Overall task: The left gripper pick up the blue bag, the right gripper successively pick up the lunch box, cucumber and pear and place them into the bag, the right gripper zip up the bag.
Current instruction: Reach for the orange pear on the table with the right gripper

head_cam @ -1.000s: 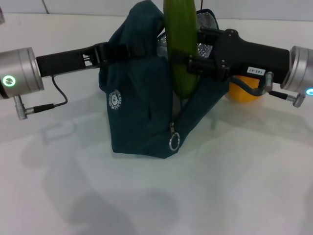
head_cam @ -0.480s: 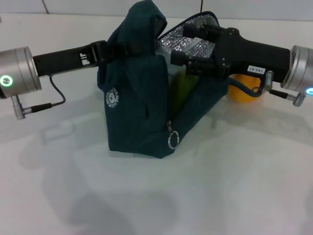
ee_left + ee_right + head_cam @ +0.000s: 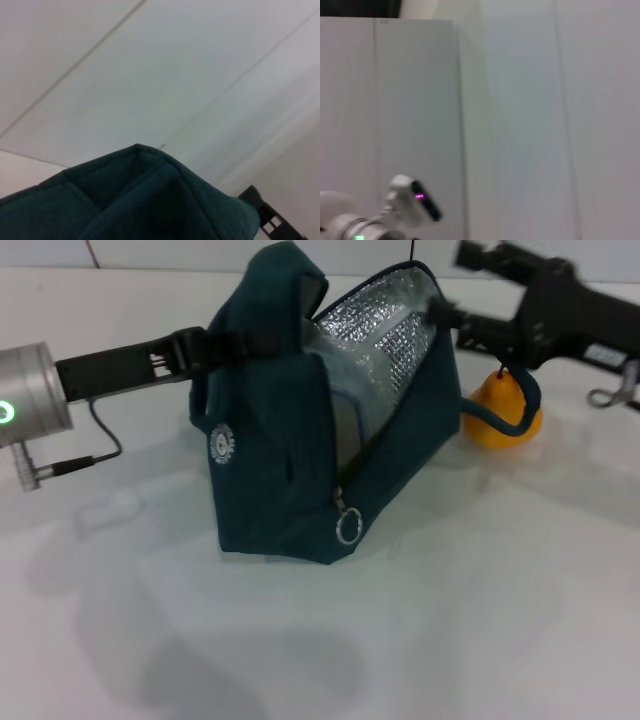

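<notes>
The blue bag (image 3: 280,470) stands on the white table with its mouth open and its silver foil lining (image 3: 385,335) showing. My left gripper (image 3: 212,346) is shut on the bag's handle strap at the top left and holds that side up. Its teal fabric also fills the bottom of the left wrist view (image 3: 140,200). The clear lunch box (image 3: 343,412) shows partly inside the bag. The cucumber is hidden. My right gripper (image 3: 455,287) is open and empty, above and to the right of the bag's mouth. The orange-yellow pear (image 3: 498,412) sits on the table behind the bag's right side, under the right arm.
The zip pull ring (image 3: 347,530) hangs at the bag's front corner. The round white logo (image 3: 221,443) faces left. A blue strap loop (image 3: 520,410) from the bag hangs over the pear. White tabletop (image 3: 450,620) lies in front of the bag.
The cucumber, held upright over the bag a second ago, has gone down into it. My right gripper opened and drew back up and to the right. The bag's mouth stands wider.
</notes>
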`<action>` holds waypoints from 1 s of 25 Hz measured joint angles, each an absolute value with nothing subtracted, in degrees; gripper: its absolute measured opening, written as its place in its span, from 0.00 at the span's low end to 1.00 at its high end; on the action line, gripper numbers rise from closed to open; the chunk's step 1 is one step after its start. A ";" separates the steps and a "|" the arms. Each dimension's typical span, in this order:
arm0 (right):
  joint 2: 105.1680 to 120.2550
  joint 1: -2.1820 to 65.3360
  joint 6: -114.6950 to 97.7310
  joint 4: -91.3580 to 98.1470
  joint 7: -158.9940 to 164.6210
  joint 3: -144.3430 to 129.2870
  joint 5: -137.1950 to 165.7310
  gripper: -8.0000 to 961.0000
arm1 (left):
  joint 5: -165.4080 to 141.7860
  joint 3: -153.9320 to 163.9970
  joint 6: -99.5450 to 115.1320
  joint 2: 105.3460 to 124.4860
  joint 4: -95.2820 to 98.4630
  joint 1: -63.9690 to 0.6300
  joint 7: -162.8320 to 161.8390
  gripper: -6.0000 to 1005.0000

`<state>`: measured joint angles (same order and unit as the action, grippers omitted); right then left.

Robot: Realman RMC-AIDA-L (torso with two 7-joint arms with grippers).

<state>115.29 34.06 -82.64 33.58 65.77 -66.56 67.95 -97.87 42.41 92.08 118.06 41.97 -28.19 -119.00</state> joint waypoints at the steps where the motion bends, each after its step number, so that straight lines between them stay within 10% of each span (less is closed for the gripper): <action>1: 115.16 33.17 -82.13 34.66 66.25 -65.80 67.93 0.85 | -97.89 41.93 92.07 117.96 41.98 -27.73 -119.00 0.05; 25: 113.37 25.18 -76.72 27.25 66.08 -51.14 70.01 0.84 | -97.86 39.28 91.83 117.71 41.88 -23.80 -117.52 0.05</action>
